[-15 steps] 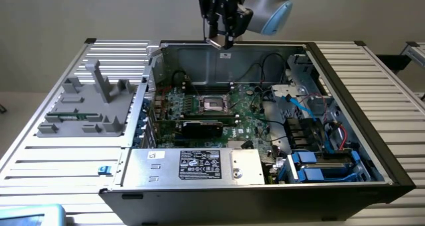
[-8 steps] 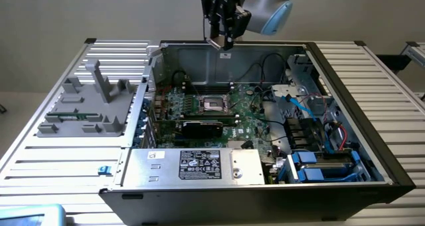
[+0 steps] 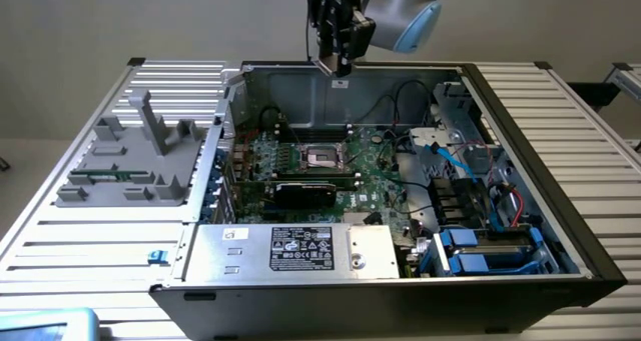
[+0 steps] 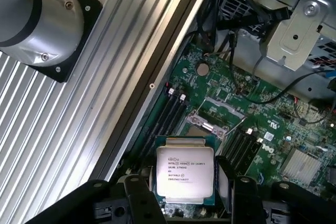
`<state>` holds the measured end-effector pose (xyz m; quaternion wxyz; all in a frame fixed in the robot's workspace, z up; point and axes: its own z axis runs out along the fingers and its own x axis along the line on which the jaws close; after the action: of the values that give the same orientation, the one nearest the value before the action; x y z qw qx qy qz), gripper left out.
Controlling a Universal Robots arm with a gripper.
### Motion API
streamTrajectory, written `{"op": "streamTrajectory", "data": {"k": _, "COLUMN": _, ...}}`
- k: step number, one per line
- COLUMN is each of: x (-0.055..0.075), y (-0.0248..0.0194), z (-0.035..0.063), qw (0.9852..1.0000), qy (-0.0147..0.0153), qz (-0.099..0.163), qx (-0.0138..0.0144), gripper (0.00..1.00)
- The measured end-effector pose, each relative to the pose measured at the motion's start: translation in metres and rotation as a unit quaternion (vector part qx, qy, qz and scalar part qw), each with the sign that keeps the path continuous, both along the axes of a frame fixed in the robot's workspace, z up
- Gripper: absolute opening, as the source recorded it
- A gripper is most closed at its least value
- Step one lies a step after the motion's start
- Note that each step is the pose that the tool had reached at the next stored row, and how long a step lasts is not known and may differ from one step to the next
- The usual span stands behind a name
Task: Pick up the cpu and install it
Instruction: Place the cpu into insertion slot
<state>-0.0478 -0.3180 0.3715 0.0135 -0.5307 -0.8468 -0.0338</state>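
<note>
Black fingers (image 4: 135, 200), item one: nearest my wrist camera, set partway apart and pressed against two opposite edges of the small flat square cpu (image 4: 185, 174) with its silver-tan metal top.

Desk (image 3: 561, 131): ribbed aluminium slats, silver-grey, with a plain pale wall (image 3: 150, 18) behind. On it lies a black open-sided computer case (image 3: 401, 303). Inside I see a green motherboard (image 3: 376, 179), a silver power supply box with a printed label (image 3: 300, 251) and blue drive caddies (image 3: 470, 254). At the exterior view's left, a grey moulded plastic fixture (image 3: 130, 161) rests on the desk beside the case.

Cpu, position: held clear in the air between the fingers, above the case's far wall in the exterior view. It is well apart from the black square socket with a metal frame (image 4: 207, 124) on the motherboard.

Cpu, appearance: several lines of dark print on the metal top, which I cannot make out. A thin darker rim runs around it, and the top faces the wrist camera squarely.
</note>
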Motion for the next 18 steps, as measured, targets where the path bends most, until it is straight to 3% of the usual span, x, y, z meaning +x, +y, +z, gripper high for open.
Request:
{"op": "streamTrajectory", "data": {"k": 5, "x": 0.0, "y": 0.0, "z": -0.0013, "qw": 0.9994, "qy": 0.0, "qz": -0.035, "qx": -0.0002, "gripper": 0.56}}
{"op": "streamTrajectory", "data": {"k": 9, "x": 0.0, "y": 0.0, "z": -0.0023, "qw": 0.998, "qy": 0.0, "qz": -0.063, "qx": -0.0006, "gripper": 0.56}}
{"op": "streamTrajectory", "data": {"k": 13, "x": 0.0, "y": 0.0, "z": -0.0034, "qw": 0.996, "qy": 0.0, "qz": -0.089, "qx": -0.0009, "gripper": 0.56}}
{"op": "streamTrajectory", "data": {"k": 18, "x": 0.0, "y": 0.0, "z": -0.0048, "qw": 0.9924, "qy": 0.0, "qz": -0.123, "qx": -0.0013, "gripper": 0.56}}
